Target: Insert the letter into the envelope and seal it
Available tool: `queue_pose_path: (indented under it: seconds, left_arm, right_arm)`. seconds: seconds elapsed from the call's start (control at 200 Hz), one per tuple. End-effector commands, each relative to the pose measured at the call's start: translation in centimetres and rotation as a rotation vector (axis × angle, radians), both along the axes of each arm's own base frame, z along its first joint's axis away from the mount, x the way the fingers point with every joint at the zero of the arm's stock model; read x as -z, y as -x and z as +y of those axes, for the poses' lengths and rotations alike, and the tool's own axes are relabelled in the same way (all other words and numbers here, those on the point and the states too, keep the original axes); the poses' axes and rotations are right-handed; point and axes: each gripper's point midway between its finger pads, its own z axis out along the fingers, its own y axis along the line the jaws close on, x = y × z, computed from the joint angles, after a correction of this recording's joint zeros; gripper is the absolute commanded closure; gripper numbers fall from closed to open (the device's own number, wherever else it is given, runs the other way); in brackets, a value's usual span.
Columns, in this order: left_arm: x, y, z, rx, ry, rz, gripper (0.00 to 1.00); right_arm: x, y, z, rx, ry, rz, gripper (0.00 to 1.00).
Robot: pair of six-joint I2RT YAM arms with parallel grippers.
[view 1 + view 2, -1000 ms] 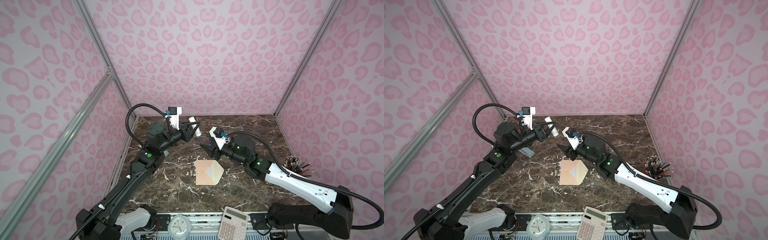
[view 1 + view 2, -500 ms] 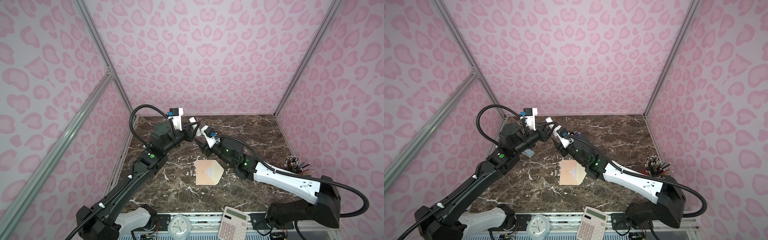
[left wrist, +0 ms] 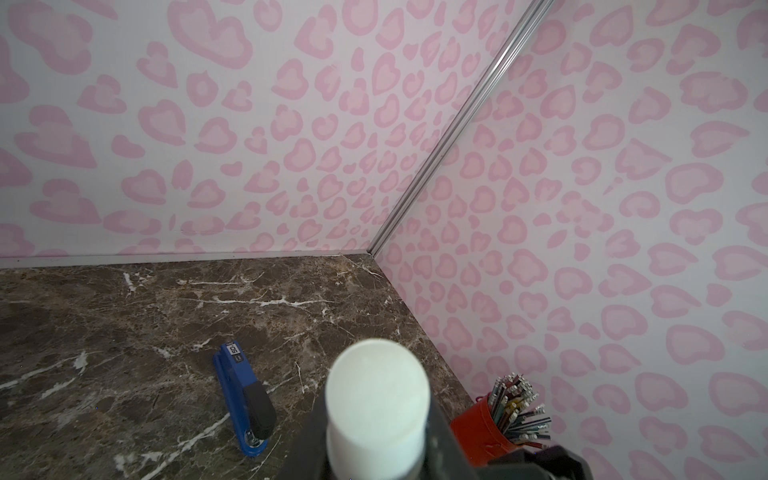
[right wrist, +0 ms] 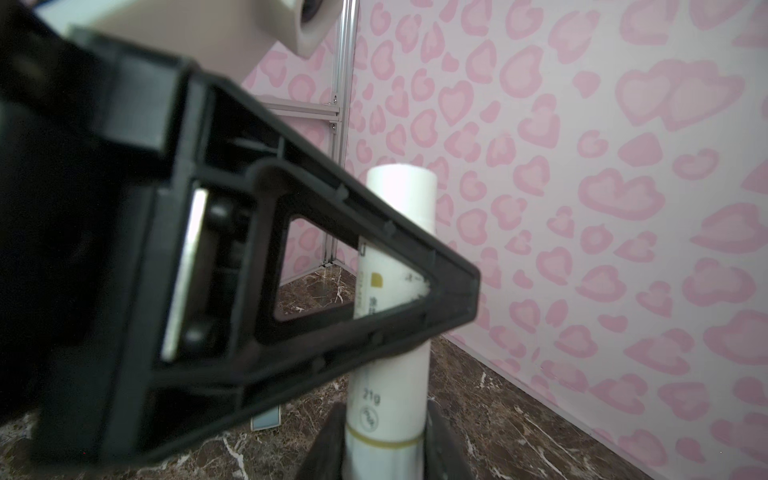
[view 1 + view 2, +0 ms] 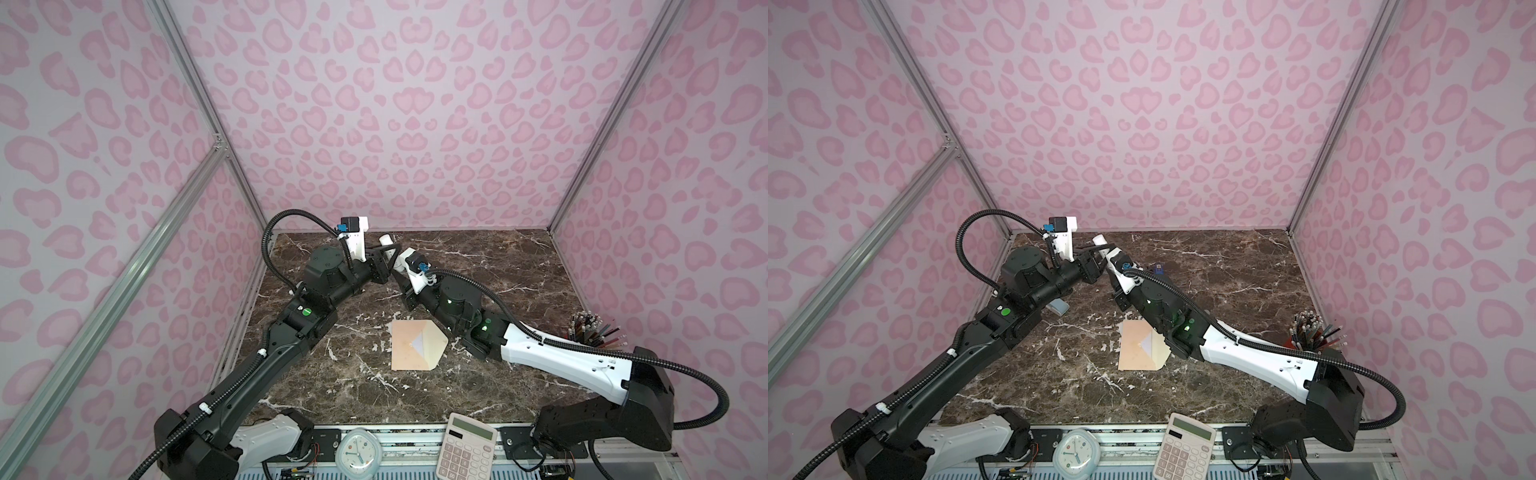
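Note:
The peach envelope [image 5: 415,347] [image 5: 1139,347] lies flat mid-table with its pointed flap open to the right; a small white patch shows at the middle. The letter is hidden. Both grippers meet above the table's back, well behind the envelope. My left gripper [image 5: 388,254] [image 5: 1099,254] [image 3: 376,451] is shut on a white glue stick [image 5: 386,240] [image 5: 1099,240] [image 3: 376,399] [image 4: 395,216], whose far end sticks out past its fingers. My right gripper [image 5: 397,268] [image 5: 1109,262] [image 4: 384,451] is shut on the stick's other end, below a yellow ring. The left gripper's black finger [image 4: 353,266] crosses the stick.
A blue stapler [image 3: 243,399] [image 5: 1158,270] lies on the marble at the back. A red cup of pencils [image 5: 590,330] [image 3: 486,428] stands at the right wall. A calculator [image 5: 467,449] and a clock [image 5: 357,453] sit at the front edge. A grey-blue block [image 5: 1059,307] lies under the left arm.
My right gripper has swung back and left from beside the envelope up to the glue stick and closed on it. The left gripper has shifted slightly right, still holding the stick.

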Motion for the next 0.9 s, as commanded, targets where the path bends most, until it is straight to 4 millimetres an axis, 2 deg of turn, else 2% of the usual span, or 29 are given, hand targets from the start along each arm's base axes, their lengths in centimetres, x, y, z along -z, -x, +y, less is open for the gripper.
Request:
queue_pose_path:
  seconds: [0.0,0.13,0.29,0.48,0.705,0.735,0.895]
  left_arm:
    - [-0.7,0.1,-0.1,0.005,0.004,-0.033,0.97]
    - [-0.3,0.1,-0.1,0.007,-0.003,-0.02,0.97]
    - [-0.1,0.2,-0.1,0.01,-0.01,-0.018,0.96]
    - [-0.5,0.7,-0.2,0.031,-0.005,-0.032,0.96]
    - [-0.8,1.9,-0.8,0.121,0.056,-0.031,0.96]
    - [-1.6,2.1,-0.9,0.137,0.081,-0.054,0.96]
    - [-2.5,3.1,-1.2,0.223,0.156,-0.07,0.96]
  right_arm:
    - [-0.6,-0.1,0.1,0.003,-0.007,-0.014,0.77]
    - [-0.9,0.0,0.3,-0.011,0.002,-0.016,0.85]
    - [-1.1,0.7,0.7,-0.059,0.0,-0.007,0.9]
    - [-1.5,2.4,0.6,-0.156,-0.042,0.018,0.94]
    - [-3.5,4.5,0.4,-0.353,-0.17,0.083,0.96]
    - [-3.8,4.7,0.4,-0.375,-0.181,0.092,0.96]
    - [-4.6,5.4,0.2,-0.453,-0.221,0.131,0.99]
